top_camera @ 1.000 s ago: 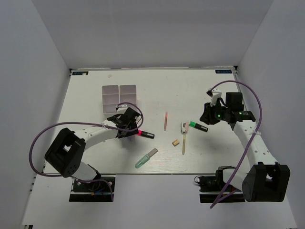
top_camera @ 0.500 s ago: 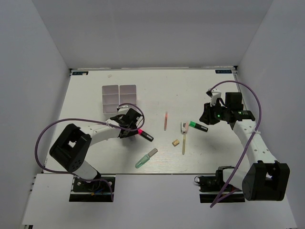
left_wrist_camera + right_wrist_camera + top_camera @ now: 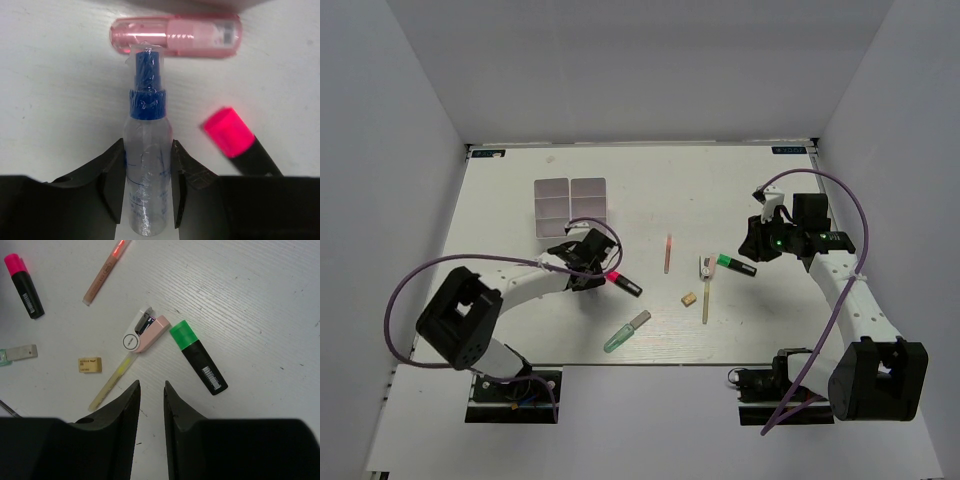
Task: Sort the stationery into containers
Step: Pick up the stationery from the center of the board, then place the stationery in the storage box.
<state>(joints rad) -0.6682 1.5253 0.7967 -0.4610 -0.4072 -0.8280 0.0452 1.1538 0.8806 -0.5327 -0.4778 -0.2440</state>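
My left gripper [image 3: 148, 145] is low over the table and shut on the clear body of the blue-topped spray bottle [image 3: 147, 95]. The bottle's tip touches the pink tube [image 3: 175, 36] lying crosswise beyond it. The red-black marker [image 3: 240, 145] lies just to the right. In the top view the left gripper [image 3: 593, 266] is just below the two white trays [image 3: 570, 203]. My right gripper [image 3: 152, 385] hovers empty, jaws a narrow gap apart, near the green-black marker [image 3: 199, 358].
An orange pencil [image 3: 667, 254], a wooden pencil [image 3: 706, 300], a tan eraser [image 3: 689, 298] and a small pink-white item [image 3: 704, 266] lie mid-table. The pale green marker [image 3: 625, 332] lies near the front edge. Grey walls enclose the table.
The left arm's elbow has shifted, and its gripper barely moved. The red-black marker has turned a little beside it. The right arm has not moved.
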